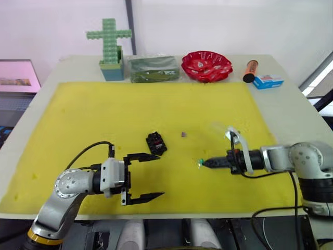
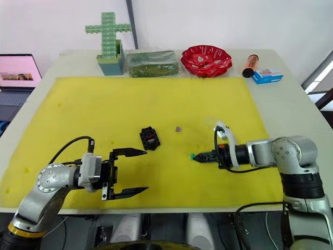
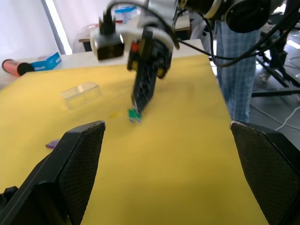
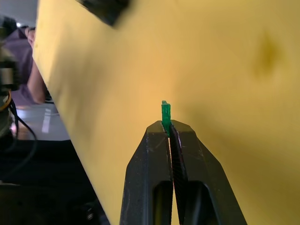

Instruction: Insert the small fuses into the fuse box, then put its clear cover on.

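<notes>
Inspection of the right gripper (image 1: 204, 163) finds its jaws clenched on the green fuse (image 4: 166, 114), pinched by its lower end so that most of the body stands proud of the fingertips. Right of centre in the left eye view, it hangs just over the yellow mat (image 1: 104, 114), and the pictures do not settle whether it touches.

The left gripper (image 1: 148, 177), low and left of centre in the same view, is released, jaws wide apart and grasping nothing.

The fuse box (image 1: 156, 143) lies on the mat near mid-frame, tilted relative to the mat's edges, just above the left gripper and well apart from the green fuse. A purplish-brown fuse (image 1: 183, 134) lies loose on the mat to its right. The clear cover (image 3: 81, 92) rests on the mat beyond the right gripper, faint against the yellow.

Handling assessment: the fuse is judged very light, rigid and smooth, prone to twisting or slipping in a pad grip. Hold at one end leaves the other free to enter a slot, which suits insertion. The box is likewise light and may slide under pressing force; bracing with the left gripper seems advisable. The cover looks thin and slippery; take it by its long edges.
</notes>
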